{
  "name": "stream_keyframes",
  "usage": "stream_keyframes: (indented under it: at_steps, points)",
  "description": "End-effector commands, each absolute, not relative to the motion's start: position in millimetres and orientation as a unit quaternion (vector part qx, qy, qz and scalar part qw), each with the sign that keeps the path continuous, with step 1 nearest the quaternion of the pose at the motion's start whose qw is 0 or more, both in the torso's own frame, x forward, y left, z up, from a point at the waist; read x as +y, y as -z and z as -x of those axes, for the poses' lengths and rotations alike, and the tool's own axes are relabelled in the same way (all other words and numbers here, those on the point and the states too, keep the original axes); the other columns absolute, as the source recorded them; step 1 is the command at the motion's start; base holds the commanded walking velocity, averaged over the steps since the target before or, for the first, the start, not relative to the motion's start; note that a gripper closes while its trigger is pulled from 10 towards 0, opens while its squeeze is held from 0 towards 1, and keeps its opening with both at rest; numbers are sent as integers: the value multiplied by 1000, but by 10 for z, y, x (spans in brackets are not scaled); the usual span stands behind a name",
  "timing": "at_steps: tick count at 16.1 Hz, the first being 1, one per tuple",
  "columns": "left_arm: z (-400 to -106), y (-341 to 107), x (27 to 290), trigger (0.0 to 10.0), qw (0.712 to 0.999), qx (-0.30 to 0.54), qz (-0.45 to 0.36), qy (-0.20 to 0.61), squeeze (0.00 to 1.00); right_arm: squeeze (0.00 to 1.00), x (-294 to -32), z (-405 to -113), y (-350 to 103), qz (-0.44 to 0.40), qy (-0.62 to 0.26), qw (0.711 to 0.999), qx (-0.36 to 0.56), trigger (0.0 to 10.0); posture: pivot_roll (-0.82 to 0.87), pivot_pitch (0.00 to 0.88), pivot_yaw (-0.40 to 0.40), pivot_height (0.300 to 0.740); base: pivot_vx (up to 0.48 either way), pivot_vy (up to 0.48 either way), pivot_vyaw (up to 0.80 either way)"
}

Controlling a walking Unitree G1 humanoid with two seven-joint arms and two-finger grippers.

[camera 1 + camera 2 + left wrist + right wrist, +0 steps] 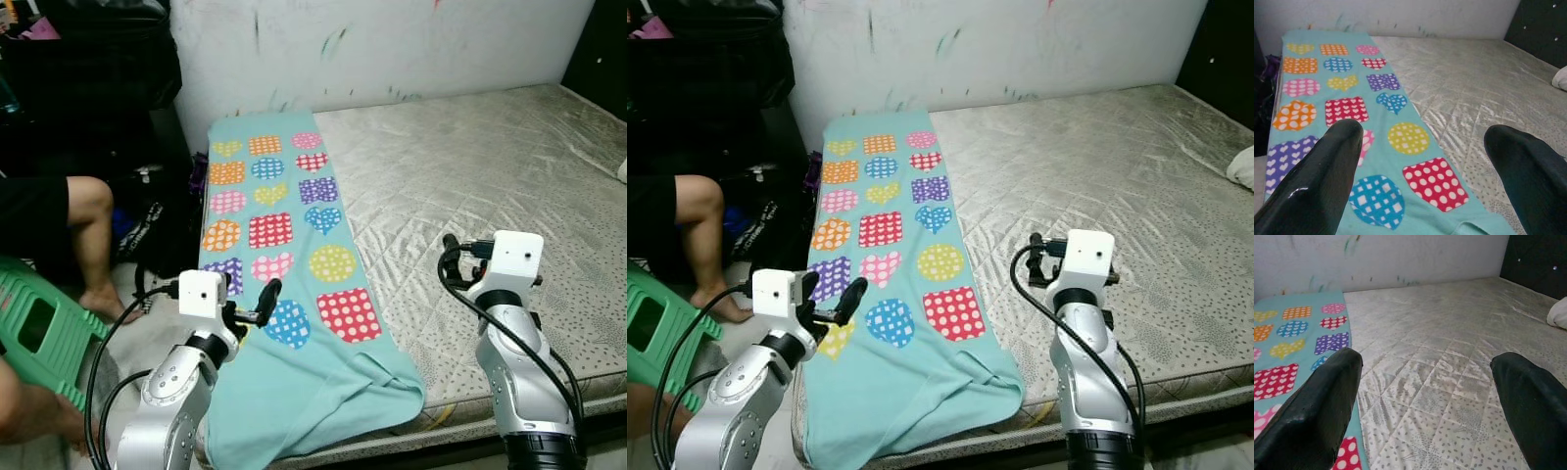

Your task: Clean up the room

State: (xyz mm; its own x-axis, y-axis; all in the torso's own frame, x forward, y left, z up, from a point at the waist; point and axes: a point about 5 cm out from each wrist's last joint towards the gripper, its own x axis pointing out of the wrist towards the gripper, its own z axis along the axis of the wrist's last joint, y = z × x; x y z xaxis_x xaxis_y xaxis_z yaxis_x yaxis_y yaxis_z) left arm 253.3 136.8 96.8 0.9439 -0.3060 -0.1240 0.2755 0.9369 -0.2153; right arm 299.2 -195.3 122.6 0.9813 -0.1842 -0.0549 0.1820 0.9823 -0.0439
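Observation:
A teal blanket point(284, 255) printed with bright dotted hearts and squares lies lengthwise along the left side of the bare quilted mattress point(470, 166). Its near end point(372, 387) is folded and bunched at the mattress's front edge. My left gripper point(257, 305) hovers over the blanket's near left part, open, with nothing between its fingers point(1327, 161). My right gripper point(458, 250) is raised over the mattress to the right of the blanket, also open and holding nothing, its fingers point(1317, 396) spread wide.
A person sits on a green plastic stool at the left, one bare leg point(88, 225) near the bed. Black bags point(98, 69) are piled in the left corner. Something white point(1242, 166) lies at the mattress's right edge. A paint-marked wall point(392, 39) runs behind.

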Motion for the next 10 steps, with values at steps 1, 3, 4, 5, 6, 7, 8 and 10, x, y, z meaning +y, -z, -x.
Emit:
stream_keyframes:
  at_steps: [1,3,4,5,6,7,8,10]
  points:
    - [-2525,-979,1395,10000,982,80,91,144,0,0,-1939,-2991,-1226,23,90,995,28,10000,-124,0,62,740,0,0,0]
    - [-2525,-968,1397,10000,983,84,88,141,0,0,-1950,-2986,-1210,30,89,995,32,10000,-125,0,62,740,0,0,0]
    - [-2525,-958,1400,10000,983,87,86,139,0,0,-1961,-2982,-1195,36,91,995,36,10000,-124,0,62,740,0,0,0]
    - [-2523,-952,1403,10000,983,89,85,137,0,0,-1971,-2977,-1185,41,93,994,39,10000,-124,0,62,740,0,0,0]
    - [-2521,-953,1406,10000,983,88,84,136,0,0,-1982,-2971,-1171,49,96,993,44,10000,-124,0,63,740,0,0,0]
    - [-2520,-954,1408,10000,983,88,83,135,0,0,-1988,-2966,-1153,51,96,993,49,10000,-124,0,63,740,0,0,0]
    - [-2520,-954,1410,10000,984,88,82,135,0,0,-1987,-2960,-1134,50,93,993,55,10000,-124,0,63,740,0,0,0]
    - [-2523,-955,1412,10000,984,88,81,133,0,0,-1962,-2936,-1084,52,78,993,71,10000,-124,0,64,740,0,0,0]
